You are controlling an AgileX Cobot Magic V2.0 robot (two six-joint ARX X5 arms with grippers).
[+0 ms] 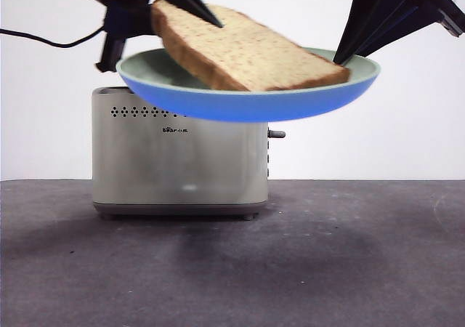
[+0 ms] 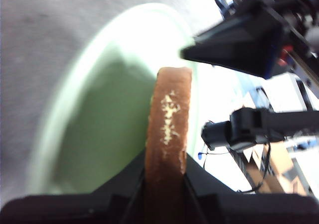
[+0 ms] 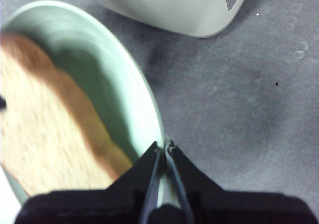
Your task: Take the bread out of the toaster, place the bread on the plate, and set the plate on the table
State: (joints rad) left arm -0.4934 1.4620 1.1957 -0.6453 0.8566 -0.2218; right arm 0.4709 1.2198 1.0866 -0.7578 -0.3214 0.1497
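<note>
My left hand [image 2: 164, 184] is clamped on the bread [image 1: 247, 51], whose far end rests tilted in the plate [image 1: 218, 102]. My right hand [image 3: 163, 157] pinches the plate's rim, holding it in the air in front of the toaster [image 1: 178, 160]. I should lower the slice flat before letting go. The dark tabletop [image 1: 327, 269] lies below, against a plain white wall.
</note>
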